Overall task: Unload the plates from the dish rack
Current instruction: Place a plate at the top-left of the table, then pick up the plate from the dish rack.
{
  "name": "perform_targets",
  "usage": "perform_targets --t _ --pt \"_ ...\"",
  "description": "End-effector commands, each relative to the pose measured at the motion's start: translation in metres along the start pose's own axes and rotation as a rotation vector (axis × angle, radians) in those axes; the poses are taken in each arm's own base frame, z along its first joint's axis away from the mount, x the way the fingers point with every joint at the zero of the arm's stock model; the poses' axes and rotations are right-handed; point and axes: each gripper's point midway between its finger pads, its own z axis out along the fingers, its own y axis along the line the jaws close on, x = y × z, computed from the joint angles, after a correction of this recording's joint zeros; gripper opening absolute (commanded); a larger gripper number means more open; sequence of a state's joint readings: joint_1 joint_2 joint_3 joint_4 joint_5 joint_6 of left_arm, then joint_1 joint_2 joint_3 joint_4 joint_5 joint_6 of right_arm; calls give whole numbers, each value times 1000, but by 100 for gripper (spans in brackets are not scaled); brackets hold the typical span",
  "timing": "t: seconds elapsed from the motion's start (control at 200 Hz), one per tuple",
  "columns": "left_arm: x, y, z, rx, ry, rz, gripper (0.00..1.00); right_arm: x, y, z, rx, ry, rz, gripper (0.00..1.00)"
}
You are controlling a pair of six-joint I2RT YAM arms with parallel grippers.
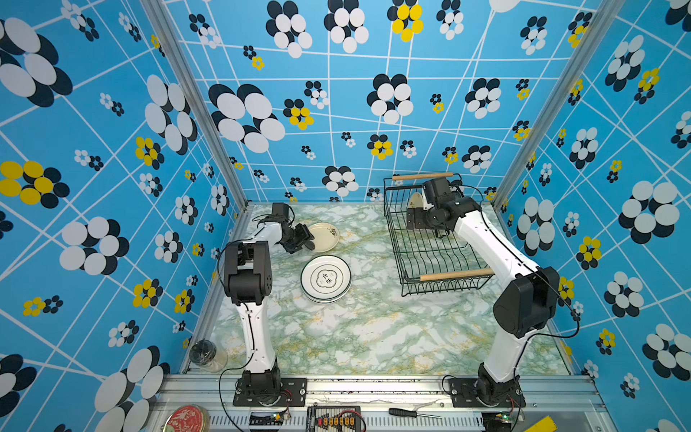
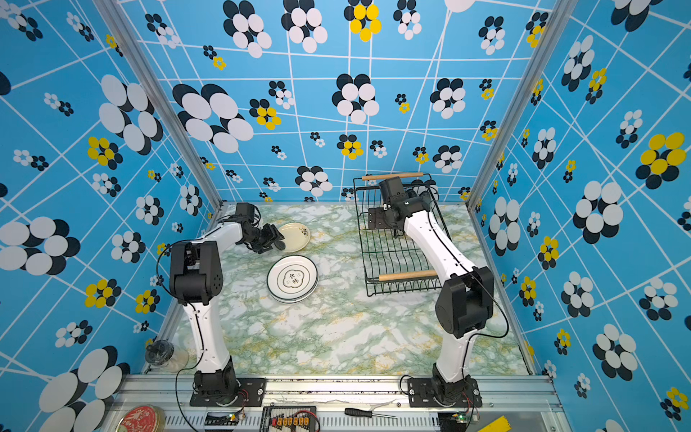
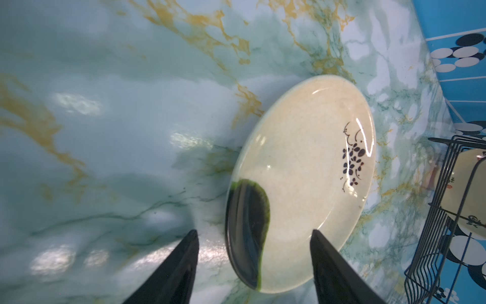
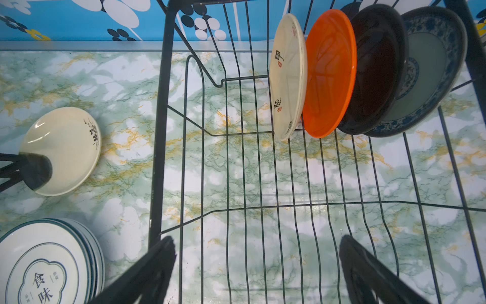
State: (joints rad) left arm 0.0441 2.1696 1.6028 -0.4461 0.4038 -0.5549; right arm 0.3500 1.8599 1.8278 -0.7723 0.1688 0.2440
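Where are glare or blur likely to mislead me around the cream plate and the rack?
Left wrist view: glare streaks on the cream plate, hazy reflections on the table. Right wrist view: racked plates sharp, right gripper soft and out of focus. Both top views: evenly lit, but the right arm hides the far end of the dish rack.

The left claw [image 2: 277, 242] is at the rim of the cream plate [image 2: 296, 235].

Bright, even light, soft shadows.
Glare streaks the cream plate [image 3: 302, 171] and table [image 3: 79, 105], partly blurred; wall [image 1: 93, 149] lines bow in both top views.
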Motion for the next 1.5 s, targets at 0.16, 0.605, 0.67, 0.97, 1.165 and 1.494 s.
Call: perform_targets --t 0.16,0.605,0.67,0.97,1.165,1.494 --pt "6 0 -56 4 -54 28 76 -36 -6 32 3 -59 -21 99" --pt "42 -21 -127 72 -111 74 99 -64 -24 96 74 -82 -3 90" --pt "47 -24 -133 85 -111 78 99 -66 -26 102 82 -83 -4 88" --pt "72 -41 -151 201 -73 67 99 -67 -36 128 116 -71 3 76" --pt "87 -48 -159 275 -70 48 99 -64 -39 139 118 -61 9 70" --pt "94 -45 -191 237 -177 63 99 -60 -39 152 97 -47 31 60"
